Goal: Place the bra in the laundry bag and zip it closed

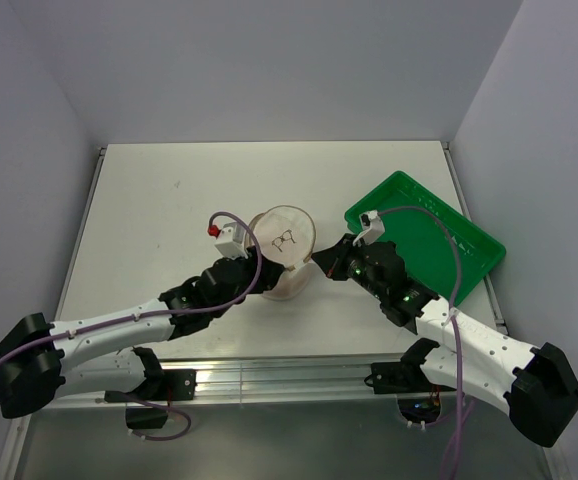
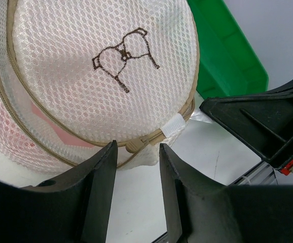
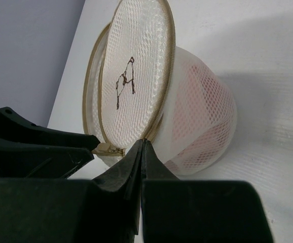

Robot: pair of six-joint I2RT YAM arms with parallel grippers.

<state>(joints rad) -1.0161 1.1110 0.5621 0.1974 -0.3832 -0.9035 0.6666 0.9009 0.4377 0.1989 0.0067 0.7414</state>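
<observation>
The laundry bag is a round white mesh case with tan zip rims and a dark bra drawing on its lid, standing mid-table. The pink bra shows through the mesh inside it, also in the right wrist view. The lid stands slightly ajar on one side. My left gripper is open, with its tips either side of the tan zip pull at the bag's near edge. My right gripper is shut, pinching the bag's zip rim on the bag's right side.
A green rectangular tray lies just right of the bag, behind my right arm; it also shows in the left wrist view. The right gripper's black body is close beside the left gripper. A metal rail runs along the near table edge.
</observation>
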